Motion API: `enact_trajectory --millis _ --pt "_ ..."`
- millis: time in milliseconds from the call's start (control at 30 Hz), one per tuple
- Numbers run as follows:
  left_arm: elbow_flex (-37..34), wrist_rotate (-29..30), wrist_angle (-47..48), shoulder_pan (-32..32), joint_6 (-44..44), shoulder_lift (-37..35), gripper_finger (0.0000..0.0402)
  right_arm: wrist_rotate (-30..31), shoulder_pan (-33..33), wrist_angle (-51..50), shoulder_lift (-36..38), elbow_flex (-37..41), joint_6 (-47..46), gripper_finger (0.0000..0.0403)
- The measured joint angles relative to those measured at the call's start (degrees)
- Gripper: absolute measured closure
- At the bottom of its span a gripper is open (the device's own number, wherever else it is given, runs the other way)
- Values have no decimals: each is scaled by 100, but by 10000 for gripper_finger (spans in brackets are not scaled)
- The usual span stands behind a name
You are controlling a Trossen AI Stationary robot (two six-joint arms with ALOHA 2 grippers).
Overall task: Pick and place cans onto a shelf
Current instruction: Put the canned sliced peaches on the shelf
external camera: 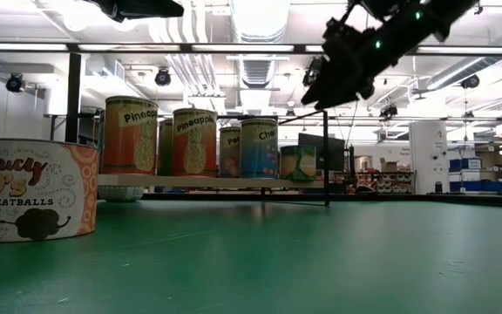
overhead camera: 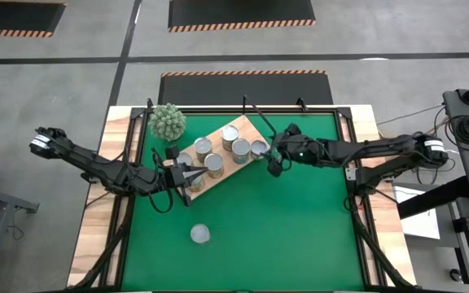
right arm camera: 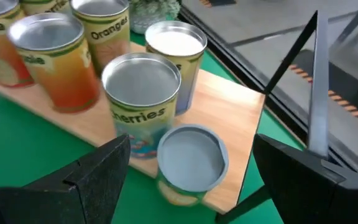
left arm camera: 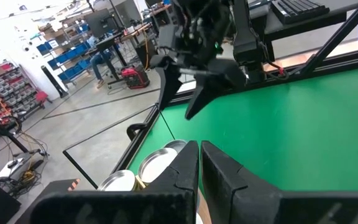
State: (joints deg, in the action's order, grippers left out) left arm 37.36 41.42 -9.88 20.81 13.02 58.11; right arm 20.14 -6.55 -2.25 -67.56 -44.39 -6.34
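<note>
Several cans [overhead camera: 213,163] with silver tops stand on the light-brown shelf [overhead camera: 247,124], which lies slantwise on the green mat. One more can [overhead camera: 200,234] stands alone on the mat near the front; it shows large in the low view [external camera: 33,187]. My right gripper [overhead camera: 270,159] is open and raised above the shelf's right end. In the right wrist view [right arm camera: 191,149] its fingers stand on either side of a small short can [right arm camera: 191,163] at the board's edge, without touching it. My left gripper [overhead camera: 192,173] is shut and empty, above the shelf's near-left end [left arm camera: 199,168].
A spiky green ball plant [overhead camera: 168,120] stands at the shelf's far-left end. A thin black wire frame [right arm camera: 316,74] rises at the shelf's right end, close to my right gripper. Open green mat [overhead camera: 300,228] lies toward the table's near edge.
</note>
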Motion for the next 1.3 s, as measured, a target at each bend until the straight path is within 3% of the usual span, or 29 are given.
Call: enact_trajectory --millis 167,400,500,633,967,1300 --pt "0 -1 -23 -1 0 0 402 -77 5 -1362 -68 -954 204 78" --pt "0 -1 -24 -1 -1 -2 402 -162 -49 -3494 -736 -2487 1079 83" --pt "0 -1 -23 1 0 -2 402 -460 -107 -4211 -1077 -2955 1411 111" --pt "0 -1 -23 0 0 -2 402 -546 -97 -4751 -1449 -3292 2212 177" --pt "0 -1 -24 0 0 -2 402 -568 -291 -4837 -1994 -3404 3329 380" --pt "0 -1 -30 -1 0 -2 402 -1661 -778 -4510 -2344 -3407 3524 390"
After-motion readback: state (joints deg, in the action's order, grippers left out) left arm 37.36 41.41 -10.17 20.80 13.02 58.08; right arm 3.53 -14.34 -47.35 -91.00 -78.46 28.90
